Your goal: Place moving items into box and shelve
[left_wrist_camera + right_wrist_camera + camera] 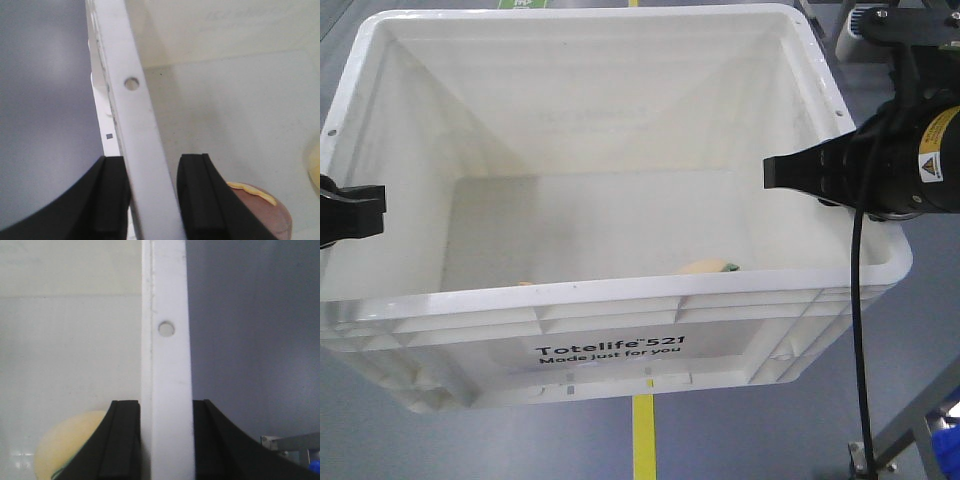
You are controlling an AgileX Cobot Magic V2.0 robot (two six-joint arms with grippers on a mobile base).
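We hold the large white rectangular plastic crate (620, 300) between both arms, one on each short side. The left gripper (152, 200) straddles the crate's left rim, one black pad inside the wall and one outside, and the jaws are clenched on that rim. The right gripper (166, 440) does the same on the opposite rim, and its pads are pressed flat against both faces of the white lip. Gripping opposite sides lets us carry the load evenly and keep the crate level, so that nothing slides to one end.

Both moving items are already inside. The pale yellow-tan round soft lump with a green edge (705, 266) lies on the crate floor close to the near wall, towards the right arm. The greyish-pink round lump (260, 212) rests on the crate floor just beside the inner left pad.

The crate seems to hang above the grey floor (440, 440) with its yellow floor line (643, 440), so we judge the packing done and the shelving still ahead. Uneven lifting could tip the crate.
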